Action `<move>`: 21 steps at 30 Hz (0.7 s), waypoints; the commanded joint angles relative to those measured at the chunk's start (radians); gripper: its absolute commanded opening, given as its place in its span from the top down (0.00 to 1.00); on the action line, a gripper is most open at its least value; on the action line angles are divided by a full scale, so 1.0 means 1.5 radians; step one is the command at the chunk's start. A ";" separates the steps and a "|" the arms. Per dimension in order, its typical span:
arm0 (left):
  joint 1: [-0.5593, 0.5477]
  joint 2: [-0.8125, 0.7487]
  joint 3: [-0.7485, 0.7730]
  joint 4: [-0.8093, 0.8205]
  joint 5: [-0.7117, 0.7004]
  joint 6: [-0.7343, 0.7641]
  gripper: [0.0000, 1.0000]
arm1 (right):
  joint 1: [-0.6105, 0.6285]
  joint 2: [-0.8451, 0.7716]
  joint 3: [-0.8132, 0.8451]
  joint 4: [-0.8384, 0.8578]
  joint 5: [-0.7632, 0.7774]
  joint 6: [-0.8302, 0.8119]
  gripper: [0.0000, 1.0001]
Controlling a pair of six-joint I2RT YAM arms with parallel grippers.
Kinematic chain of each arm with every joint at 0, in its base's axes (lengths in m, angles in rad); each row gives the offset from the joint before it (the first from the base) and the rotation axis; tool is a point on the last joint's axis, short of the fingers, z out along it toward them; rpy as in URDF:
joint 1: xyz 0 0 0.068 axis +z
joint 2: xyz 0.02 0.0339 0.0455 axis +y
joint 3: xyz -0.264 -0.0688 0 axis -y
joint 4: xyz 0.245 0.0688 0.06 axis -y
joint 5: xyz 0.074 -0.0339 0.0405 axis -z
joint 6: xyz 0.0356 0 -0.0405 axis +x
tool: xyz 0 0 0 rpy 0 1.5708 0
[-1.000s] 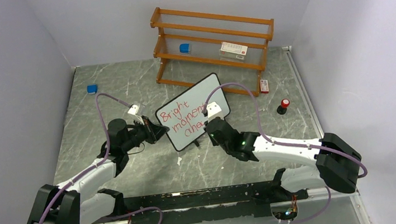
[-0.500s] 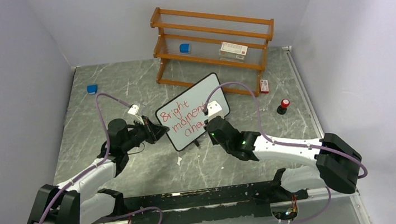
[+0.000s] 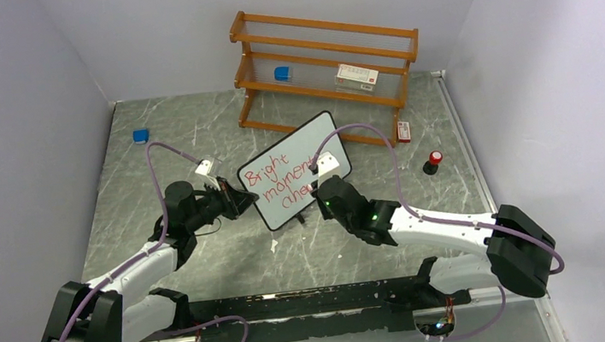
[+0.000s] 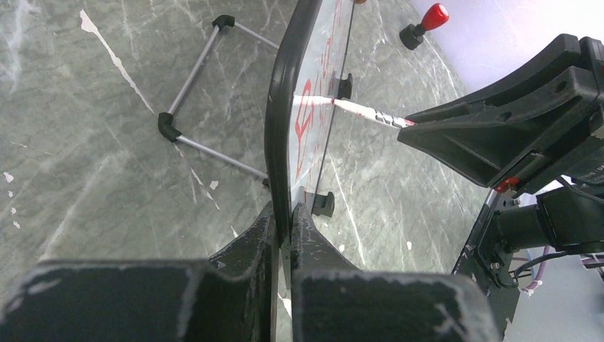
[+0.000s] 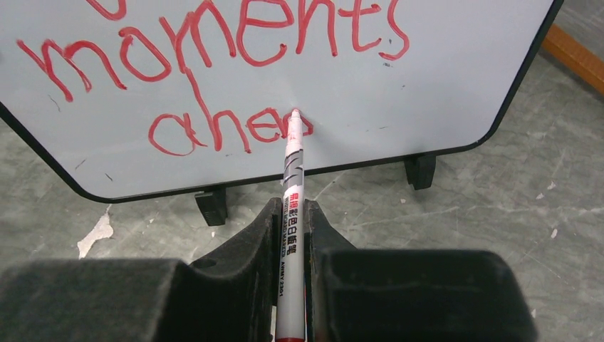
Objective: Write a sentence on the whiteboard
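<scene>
The whiteboard point(image 3: 296, 182) stands tilted on small black feet at the table's middle, with red writing "Bright moments" and a part-written third line. My left gripper point(image 3: 242, 202) is shut on its left edge; in the left wrist view the black frame point(image 4: 279, 135) runs edge-on between the jaws of my left gripper point(image 4: 285, 214). My right gripper point(image 5: 290, 210) is shut on a white marker point(image 5: 290, 185) whose tip touches the whiteboard point(image 5: 427, 64) at the end of the red letters. In the top view my right gripper point(image 3: 319, 193) sits at the board's lower right.
A wooden shelf point(image 3: 326, 69) stands behind the board with a blue object point(image 3: 281, 73) and a white box point(image 3: 356, 75) on it. A blue object point(image 3: 140, 136) lies at the far left. A red-topped black cap point(image 3: 433, 161) and a small red-white item point(image 3: 403, 131) lie right.
My right gripper has shifted slightly up and right along the third line of writing. The left arm and board have not moved.
</scene>
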 commanded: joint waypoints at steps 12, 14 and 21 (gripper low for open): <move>0.002 0.003 0.010 -0.038 -0.044 0.031 0.95 | -0.014 0.002 0.016 -0.003 0.010 0.011 1.00; 0.002 0.004 0.010 -0.039 -0.045 0.031 0.95 | -0.018 0.000 0.010 -0.006 0.008 0.014 1.00; 0.002 0.002 0.010 -0.038 -0.045 0.030 0.95 | -0.022 0.004 -0.002 -0.011 -0.004 0.023 1.00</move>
